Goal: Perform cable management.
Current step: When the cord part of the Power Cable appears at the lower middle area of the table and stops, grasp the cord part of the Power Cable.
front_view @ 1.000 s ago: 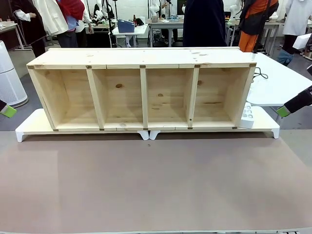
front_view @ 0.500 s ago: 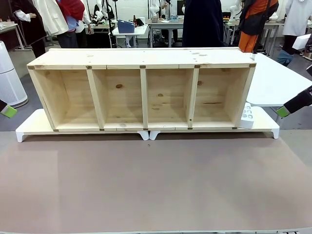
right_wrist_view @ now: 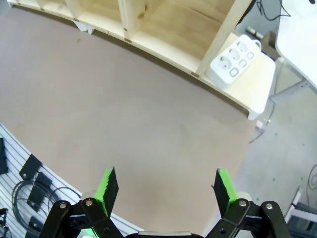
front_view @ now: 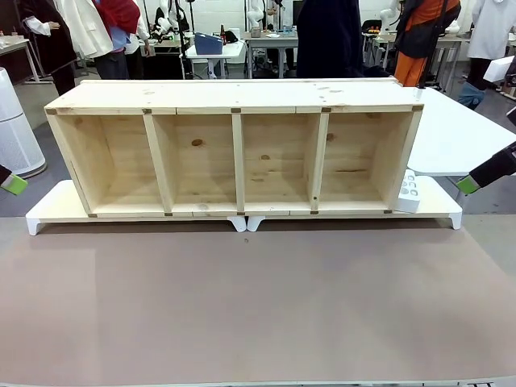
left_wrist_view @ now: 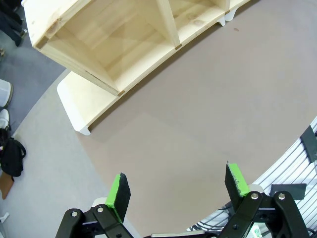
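A short stretch of thin black cable (right_wrist_view: 270, 14) shows in the right wrist view, past the shelf's end and by the edge of a white table; its plug is out of view. My right gripper (right_wrist_view: 166, 186) hangs open and empty over the brown table mat, well short of the cable. It shows at the front view's right edge as the right gripper (front_view: 476, 181). My left gripper (left_wrist_view: 178, 188) is open and empty too, above the mat near the shelf's left end. The front view has the left gripper (front_view: 10, 182) at its left edge.
A long wooden shelf (front_view: 234, 109) with several open compartments stands on low white risers (front_view: 52, 210) across the table's far side. A white power strip (front_view: 409, 193) lies at its right end. A white side table (front_view: 459, 137) is at right. A person in dark clothes (front_view: 326, 36) stands behind.
A black cord loop that lay at the white side table's edge, beside the shelf's right end, has gone from the front view. The person behind has shifted slightly left. Both grippers stayed put.
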{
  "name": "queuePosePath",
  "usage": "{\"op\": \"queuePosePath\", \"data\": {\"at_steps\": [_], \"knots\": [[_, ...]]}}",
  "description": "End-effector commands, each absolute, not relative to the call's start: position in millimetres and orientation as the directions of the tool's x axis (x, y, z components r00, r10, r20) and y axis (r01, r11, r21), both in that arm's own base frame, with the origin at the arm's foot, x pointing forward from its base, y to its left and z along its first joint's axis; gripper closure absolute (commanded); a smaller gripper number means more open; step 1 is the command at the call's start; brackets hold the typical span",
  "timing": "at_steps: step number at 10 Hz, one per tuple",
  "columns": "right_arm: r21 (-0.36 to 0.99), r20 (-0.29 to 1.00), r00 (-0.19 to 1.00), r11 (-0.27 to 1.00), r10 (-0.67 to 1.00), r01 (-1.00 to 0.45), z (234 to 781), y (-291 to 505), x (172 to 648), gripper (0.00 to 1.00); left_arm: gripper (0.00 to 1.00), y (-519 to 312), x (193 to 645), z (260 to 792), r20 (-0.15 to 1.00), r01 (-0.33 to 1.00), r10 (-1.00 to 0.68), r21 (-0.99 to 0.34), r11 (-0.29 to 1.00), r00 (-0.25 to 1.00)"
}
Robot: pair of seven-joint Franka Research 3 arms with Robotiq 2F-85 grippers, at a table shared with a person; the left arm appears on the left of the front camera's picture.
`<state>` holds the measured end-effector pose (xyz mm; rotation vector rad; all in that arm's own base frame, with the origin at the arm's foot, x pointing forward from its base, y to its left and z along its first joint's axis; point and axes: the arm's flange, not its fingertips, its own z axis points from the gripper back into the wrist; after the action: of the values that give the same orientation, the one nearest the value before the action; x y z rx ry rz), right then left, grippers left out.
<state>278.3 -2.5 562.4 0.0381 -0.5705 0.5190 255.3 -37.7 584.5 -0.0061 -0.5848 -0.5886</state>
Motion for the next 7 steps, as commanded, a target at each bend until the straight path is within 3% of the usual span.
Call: {"op": "queuePosePath", "data": {"at_steps": [1, 7], "knots": [[-0.106, 0.527, 0.718, 0.874, 0.454, -0.475, 561.3, -2.5, 280.9, 0.00, 0.00, -38.5, 258.0, 585.4, 0.530, 0.528, -0.526, 0.164, 0.833, 0.665], [-0.106, 0.527, 0.718, 0.874, 0.454, -0.475, 561.3, -2.5, 280.9, 0.00, 0.00, -38.5, 258.0, 585.4, 0.530, 0.528, -0.526, 0.164, 0.833, 0.665]]}}
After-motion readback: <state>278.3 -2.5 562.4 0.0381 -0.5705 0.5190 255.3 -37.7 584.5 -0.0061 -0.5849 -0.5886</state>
